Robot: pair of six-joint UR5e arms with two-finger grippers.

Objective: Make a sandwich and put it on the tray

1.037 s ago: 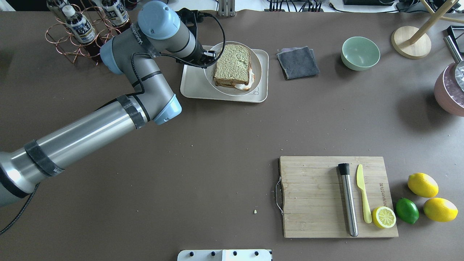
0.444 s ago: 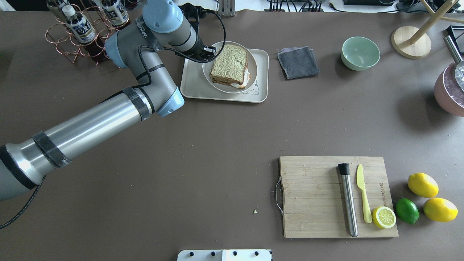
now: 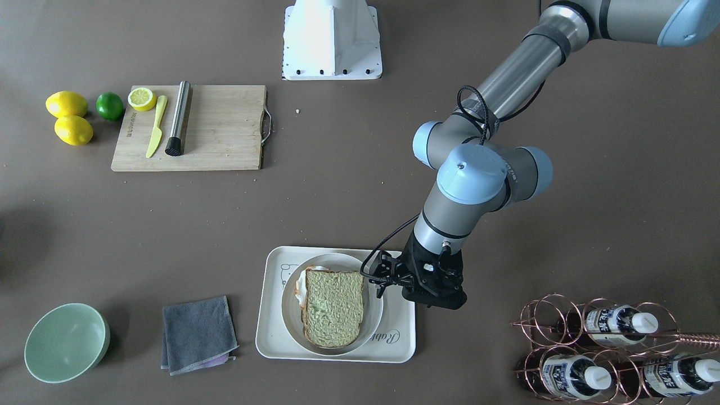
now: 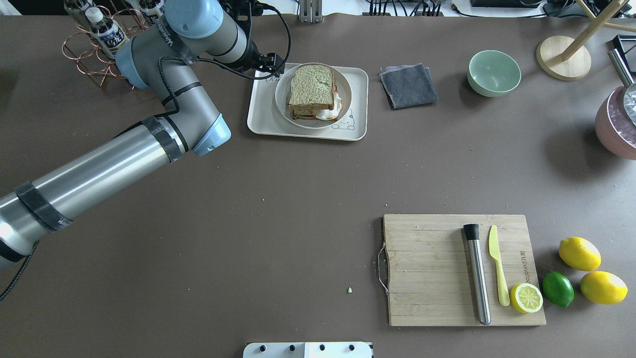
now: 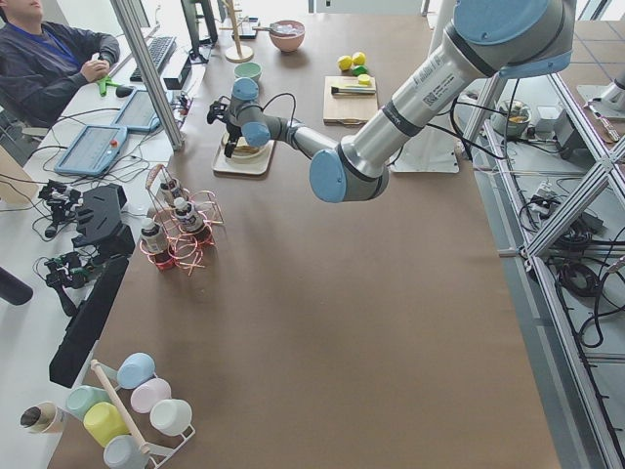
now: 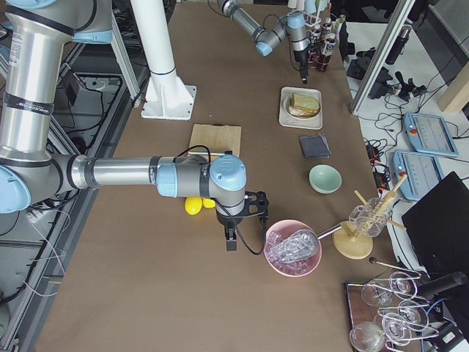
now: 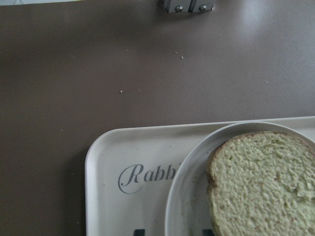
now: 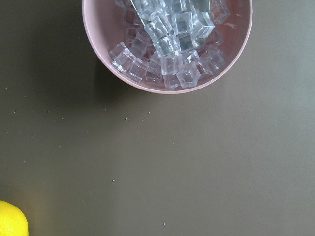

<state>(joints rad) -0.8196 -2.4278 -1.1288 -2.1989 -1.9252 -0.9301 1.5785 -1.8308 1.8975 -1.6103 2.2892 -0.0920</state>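
Observation:
The sandwich point(image 4: 312, 87), two toast slices with a fried egg point(image 4: 332, 113) poking out, lies on a round white plate point(image 4: 280, 94). The plate stands on the cream tray point(image 4: 263, 119). They also show in the front view as the sandwich point(image 3: 333, 306), the plate point(image 3: 289, 315) and the tray point(image 3: 270, 337). My left gripper point(image 4: 274, 63) is open and empty, just off the plate's far left rim; it also shows in the front view point(image 3: 376, 278). Its wrist view shows the tray's "Rabb" lettering point(image 7: 147, 177) and the toast point(image 7: 266, 182). My right gripper point(image 6: 231, 240) hangs by the pink ice bowl point(image 6: 293, 249); it is open and empty.
A copper bottle rack point(image 4: 107, 44) stands close behind my left arm. A grey cloth point(image 4: 408, 85) and a green bowl point(image 4: 494, 73) lie right of the tray. A wooden cutting board point(image 4: 427, 268) carries a muddler, a knife and a lemon half. Lemons and a lime lie beside it.
The plate with the sandwich has come down onto the tray. My left gripper has let go of its rim and pulled back to the left and away.

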